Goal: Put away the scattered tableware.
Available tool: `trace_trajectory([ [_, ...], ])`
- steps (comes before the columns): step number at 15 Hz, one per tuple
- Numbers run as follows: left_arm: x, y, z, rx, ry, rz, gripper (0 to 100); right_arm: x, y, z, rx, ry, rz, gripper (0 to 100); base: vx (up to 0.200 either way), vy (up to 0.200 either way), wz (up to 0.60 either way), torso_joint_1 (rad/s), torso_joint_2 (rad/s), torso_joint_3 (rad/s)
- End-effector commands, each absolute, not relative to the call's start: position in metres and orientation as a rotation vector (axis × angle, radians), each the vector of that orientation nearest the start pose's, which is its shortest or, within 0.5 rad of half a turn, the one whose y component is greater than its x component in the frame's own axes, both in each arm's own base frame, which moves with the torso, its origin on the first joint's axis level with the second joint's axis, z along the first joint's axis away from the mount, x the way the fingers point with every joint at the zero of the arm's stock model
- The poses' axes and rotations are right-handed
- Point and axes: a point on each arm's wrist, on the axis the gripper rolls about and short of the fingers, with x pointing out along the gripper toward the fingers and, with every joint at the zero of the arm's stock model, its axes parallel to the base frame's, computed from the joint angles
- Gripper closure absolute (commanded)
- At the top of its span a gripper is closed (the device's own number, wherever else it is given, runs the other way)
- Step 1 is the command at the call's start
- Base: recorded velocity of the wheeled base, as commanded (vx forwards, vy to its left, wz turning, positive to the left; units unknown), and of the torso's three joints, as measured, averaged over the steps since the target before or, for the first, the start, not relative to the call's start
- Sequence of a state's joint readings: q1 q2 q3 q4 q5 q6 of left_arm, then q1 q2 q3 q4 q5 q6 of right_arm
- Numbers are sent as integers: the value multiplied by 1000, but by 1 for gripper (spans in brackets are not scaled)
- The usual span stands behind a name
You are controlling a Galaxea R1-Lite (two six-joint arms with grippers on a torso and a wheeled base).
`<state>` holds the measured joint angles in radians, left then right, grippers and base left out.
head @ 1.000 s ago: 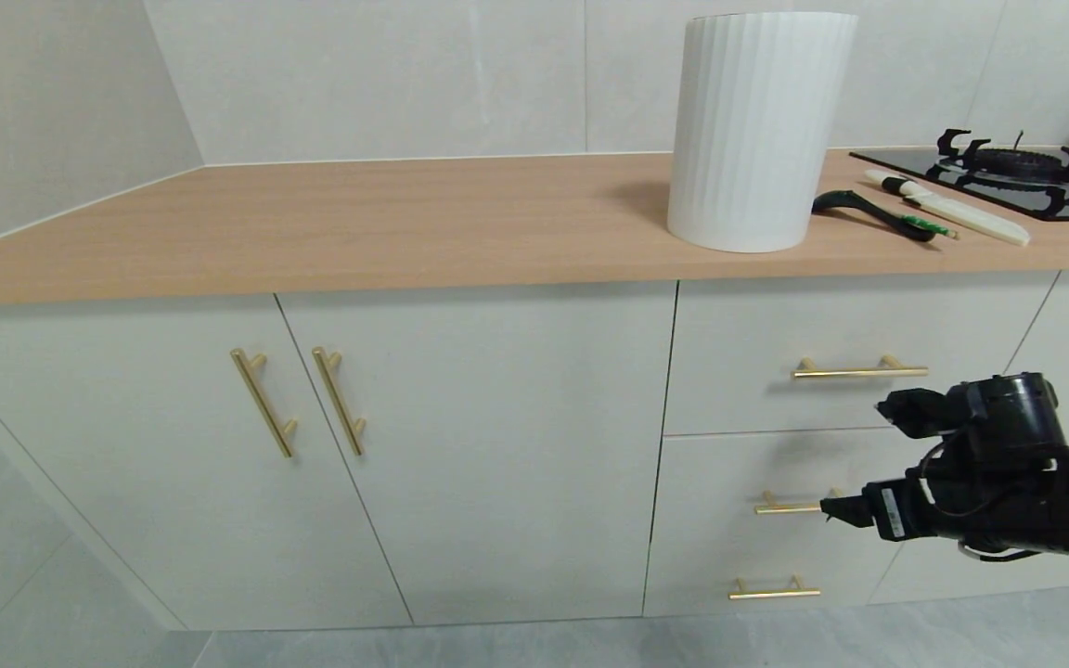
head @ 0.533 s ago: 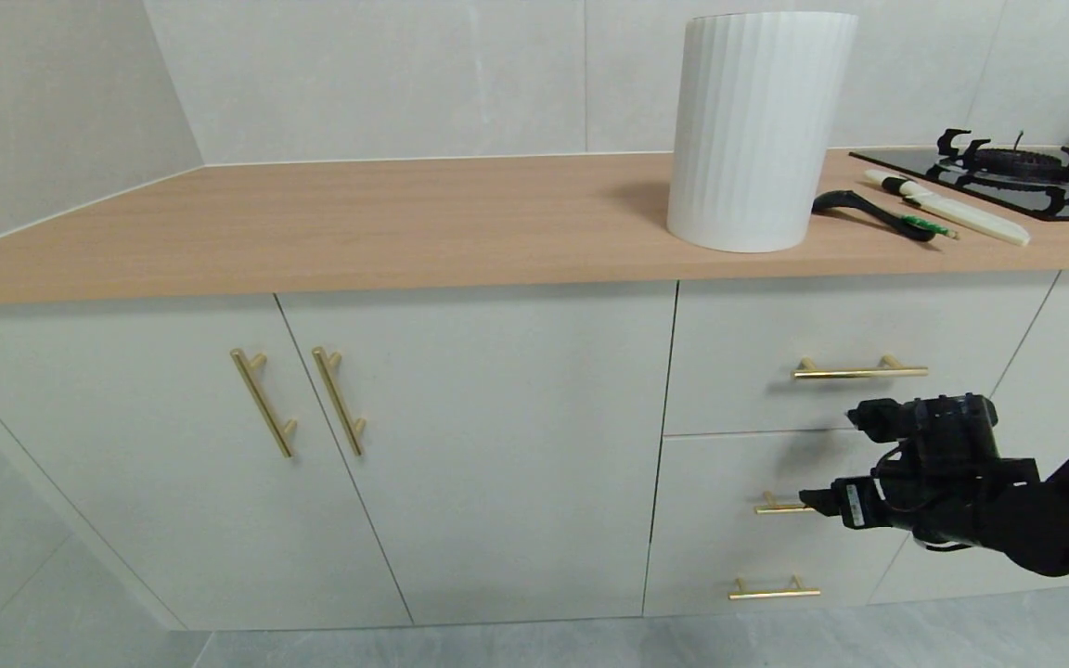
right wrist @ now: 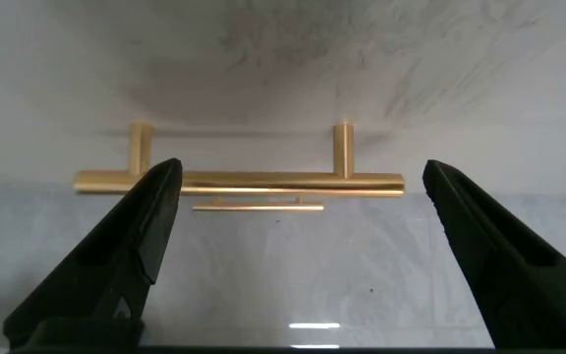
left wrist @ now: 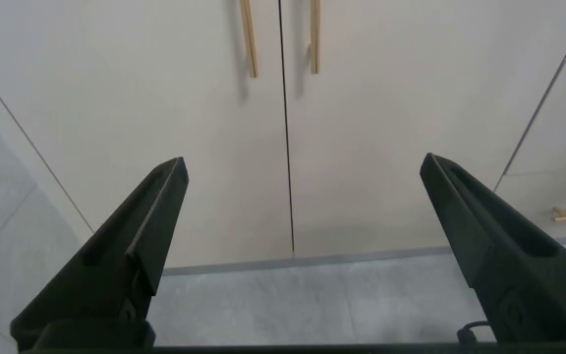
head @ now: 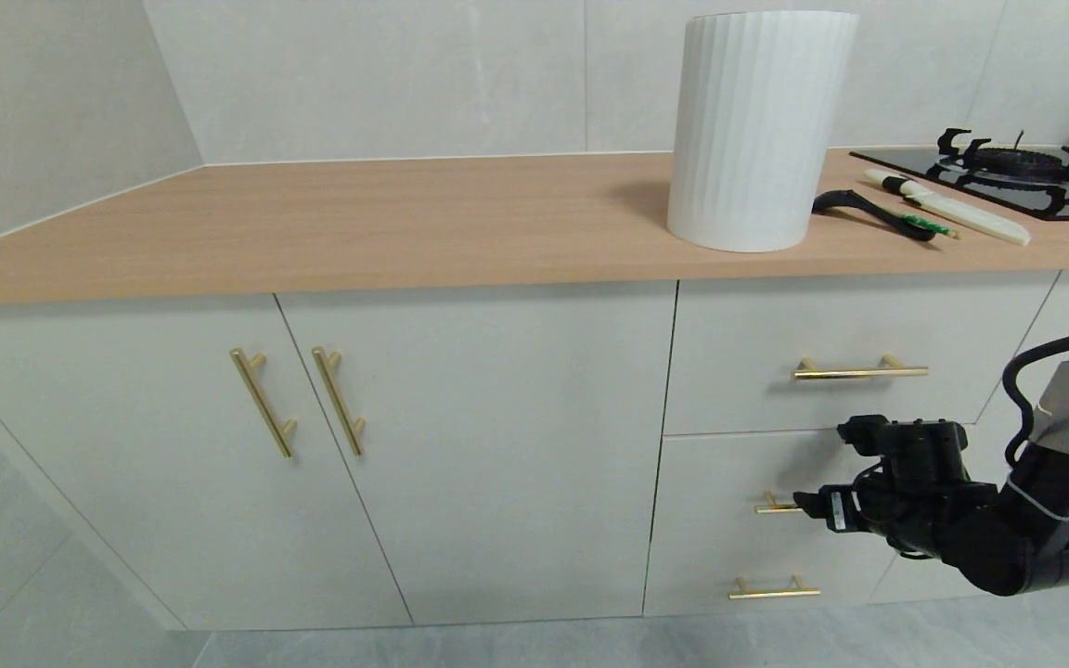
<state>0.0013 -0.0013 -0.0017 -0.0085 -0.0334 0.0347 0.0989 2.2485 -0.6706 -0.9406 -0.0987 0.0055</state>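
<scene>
On the wooden counter lie a black-handled utensil, a small green-tipped tool and a white knife, just right of a tall white ribbed container. My right gripper is low in front of the drawer stack. It is open, and its fingers straddle the middle drawer's gold handle without closing on it. My left gripper is open and holds nothing. It faces the double cabinet doors, whose gold handles are ahead of it.
A black gas hob sits at the counter's far right. The top drawer handle and the bottom drawer handle lie above and below my right gripper. Two cabinet door handles are on the left, and grey floor tiles run below.
My right arm has moved left and slightly down toward the drawer fronts, bringing its open gripper up to the middle drawer's handle. Nothing on the counter has moved.
</scene>
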Motion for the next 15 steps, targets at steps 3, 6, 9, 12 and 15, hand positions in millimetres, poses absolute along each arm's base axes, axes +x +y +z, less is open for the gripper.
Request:
trace_trajectory([
  [3,-23,-1,77,35,-10,-32,0,348,33,-15,-55,614,-2,0,0,0,0,0,0,0],
  [6,-23,-1,77,35,-11,-32,0,354,32,-20,-66,594,-39,0,0,0,0,0,0,0],
  [9,-23,-1,77,35,-10,-32,0,355,32,-25,-66,605,-39,0,0,0,0,0,0,0],
  [12,-23,-1,77,35,-10,-32,0,354,32,-27,-69,611,-40,0,0,0,0,0,0,0],
  [15,-23,-1,77,35,-10,-32,0,351,32,-28,-73,623,-39,0,0,0,0,0,0,0],
])
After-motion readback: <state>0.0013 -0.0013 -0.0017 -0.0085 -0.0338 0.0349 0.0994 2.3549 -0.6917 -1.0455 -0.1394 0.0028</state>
